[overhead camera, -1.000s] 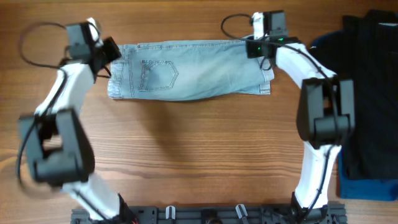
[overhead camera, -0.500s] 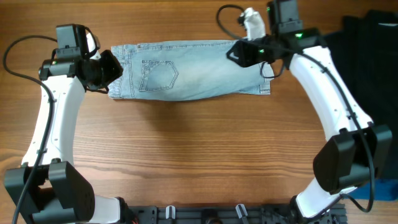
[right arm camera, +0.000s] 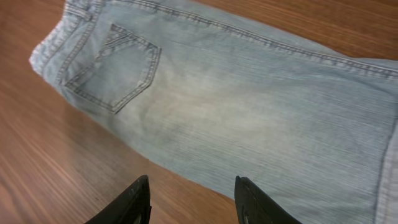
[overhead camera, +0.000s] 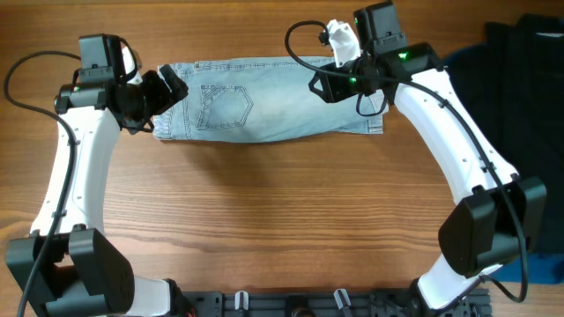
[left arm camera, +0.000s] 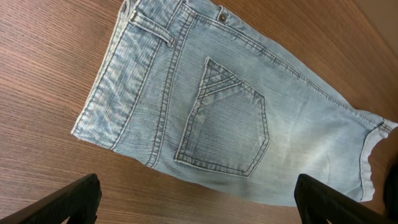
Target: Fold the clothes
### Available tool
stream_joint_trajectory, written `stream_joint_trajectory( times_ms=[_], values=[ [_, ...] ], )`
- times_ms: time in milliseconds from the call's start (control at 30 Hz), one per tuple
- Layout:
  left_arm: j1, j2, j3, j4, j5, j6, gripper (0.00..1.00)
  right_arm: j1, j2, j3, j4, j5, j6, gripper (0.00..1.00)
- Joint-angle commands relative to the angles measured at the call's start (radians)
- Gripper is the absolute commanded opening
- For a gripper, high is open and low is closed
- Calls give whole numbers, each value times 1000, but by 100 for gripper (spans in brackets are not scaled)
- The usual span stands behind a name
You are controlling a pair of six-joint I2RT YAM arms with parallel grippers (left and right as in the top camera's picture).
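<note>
The clothes, light blue denim shorts (overhead camera: pixel 264 101), lie flat and folded lengthwise along the far side of the table, back pocket (left arm camera: pixel 227 118) facing up. My left gripper (overhead camera: pixel 164 95) hovers at the waistband end, open wide, and nothing sits between its fingers (left arm camera: pixel 71 200). My right gripper (overhead camera: pixel 321 88) hangs over the leg half of the shorts (right arm camera: pixel 249 106), open and holding nothing. Its fingertips (right arm camera: pixel 132 200) frame the shorts' near edge and bare wood.
A pile of dark garments (overhead camera: pixel 520 123) lies at the right edge, with a blue one (overhead camera: pixel 520 260) under it. A black rail (overhead camera: pixel 291 304) runs along the table's front edge. Bare wood (overhead camera: pixel 264 211) fills the middle.
The left gripper has gone from shut to wide open at the waistband end. The right gripper has moved left over the shorts and its fingers have spread.
</note>
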Motion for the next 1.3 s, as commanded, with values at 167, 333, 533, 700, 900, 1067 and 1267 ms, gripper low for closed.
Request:
stream_joint_trajectory(
  times_ms=[167, 333, 533, 700, 900, 1067, 1267],
  values=[
    [-3, 2, -3, 3, 9, 2, 100, 0, 7, -5, 15, 27, 10, 38],
    [-3, 2, -3, 3, 9, 2, 100, 3, 8, -5, -5, -42, 23, 12],
    [-3, 2, -3, 3, 9, 2, 100, 3, 53, -58, -3, -100, 23, 4],
    [-3, 2, -3, 4, 9, 1, 100, 9, 208, -80, 75, -179, -33, 4],
    [-3, 2, -3, 74, 9, 1, 100, 7, 271, -80, 115, -200, -51, 5],
    [-3, 2, -3, 74, 9, 1, 100, 8, 271, -78, 127, -273, -11, 4],
    [-3, 6, -2, 299, -2, -3, 100, 8, 271, -79, 165, -289, 151, 4]
  ],
)
